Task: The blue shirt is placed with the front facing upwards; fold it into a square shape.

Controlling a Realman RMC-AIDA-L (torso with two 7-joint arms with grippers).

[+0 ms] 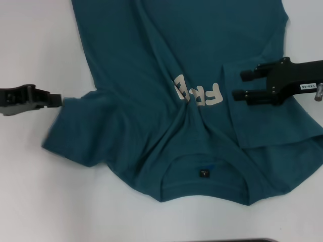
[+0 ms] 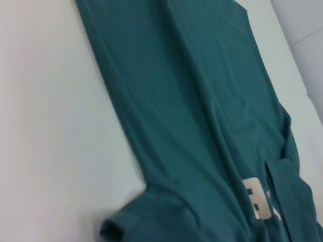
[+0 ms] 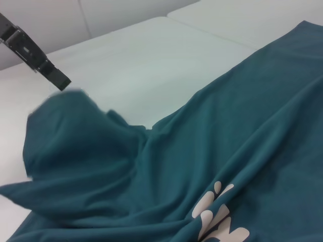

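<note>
Head view, nearest edge first. We see the blue shirt (image 1: 151, 75) spread front-up on the white tabletop (image 1: 30, 191), its ribbed collar (image 1: 204, 189) nearest the robot and its hem running out of view at the far side, so the long axis lies near-to-far. Inside the collar sits a small black label (image 1: 204, 173); its print is too small for us to read. Across the chest, cream block letters (image 1: 198, 93) appear upside down from this side and are partly swallowed by a crease; we make out "FR" and part of a rounded letter.

The left tool (image 1: 56, 100) meets the edge of the left sleeve (image 1: 75, 128), its fingers closed together at the cloth; in the right wrist view that sleeve stands bunched up off the surface. The right sleeve (image 1: 272, 131) lies folded inward over the body. The right tool (image 1: 239, 84) hovers over that fold, its two fingers apart with nothing between them. A white tag (image 1: 306, 86) on its body bears small print we cannot read reliably.
</note>
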